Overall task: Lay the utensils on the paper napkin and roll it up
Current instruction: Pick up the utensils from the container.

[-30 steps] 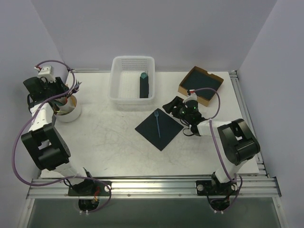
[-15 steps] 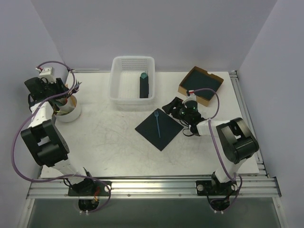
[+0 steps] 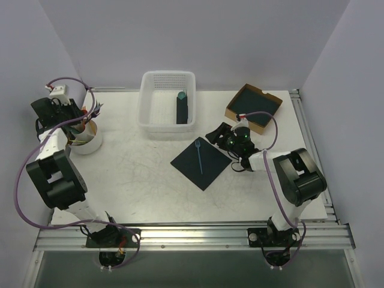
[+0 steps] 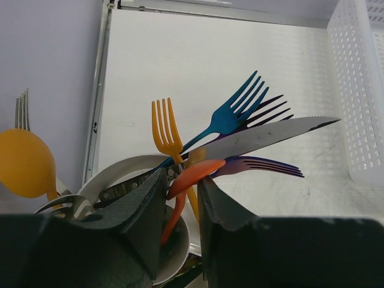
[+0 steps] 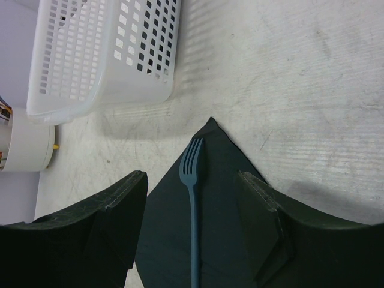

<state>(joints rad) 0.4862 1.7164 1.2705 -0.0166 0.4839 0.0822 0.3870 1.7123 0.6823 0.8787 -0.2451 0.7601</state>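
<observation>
- left wrist view: orange utensil [image 4: 195, 173] stands in the white cup [image 4: 114, 174] among other cutlery, between the fingers of the left hand [image 4: 183, 178]; the gap is narrow, but i cannot tell whether they pinch it.
- top external view: paper napkin [image 3: 211, 169] lies flat mid-bench [image 3: 132, 174] with a blue fork [image 3: 198, 157] on it.
- right hand [image 3: 217, 133] is spread, low at the napkin's far right edge.

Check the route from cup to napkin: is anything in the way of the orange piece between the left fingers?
Nothing stands on the table between cup and napkin. The snag is in the cup: a silver knife, blue fork and purple fork cross beside the orange piece that the left gripper straddles.
</observation>
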